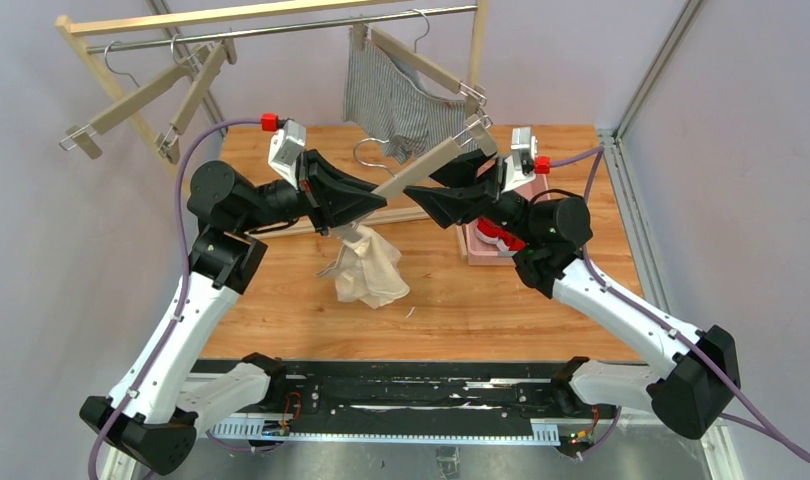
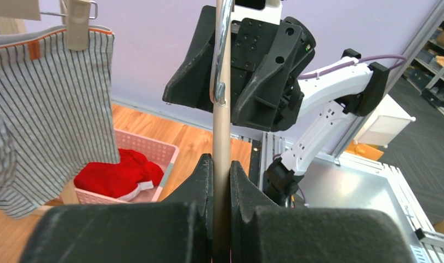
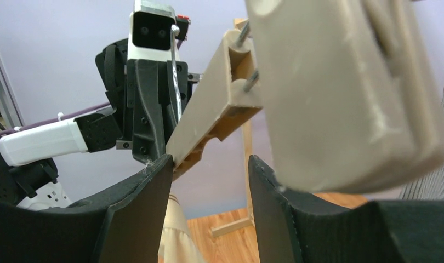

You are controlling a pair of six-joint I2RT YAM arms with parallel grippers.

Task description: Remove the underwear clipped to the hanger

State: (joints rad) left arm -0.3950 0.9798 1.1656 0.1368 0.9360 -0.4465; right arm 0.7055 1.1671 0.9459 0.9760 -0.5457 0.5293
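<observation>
My left gripper (image 1: pixel 373 207) is shut on the bar of a beige clip hanger (image 1: pixel 421 165) and holds it tilted above the table; in the left wrist view the bar (image 2: pixel 222 137) runs between the closed fingers. The cream underwear (image 1: pixel 369 268) hangs from the hanger's lower left end and is in the air above the table. My right gripper (image 1: pixel 433 192) is open beside the hanger's upper right end; in the right wrist view the empty clip (image 3: pixel 340 93) sits just above its right finger (image 3: pixel 269 197). The pinstriped underwear (image 1: pixel 391 100) is clipped to a hanger on the rack. The red underwear (image 1: pixel 496 235) lies in a pink basket (image 2: pixel 148 148).
A wooden clothes rack (image 1: pixel 281 15) with a metal rail stands at the back. Two empty hangers (image 1: pixel 151 95) hang at its left end. The pink basket is under my right arm. Metal frame posts (image 1: pixel 661 60) stand at the right.
</observation>
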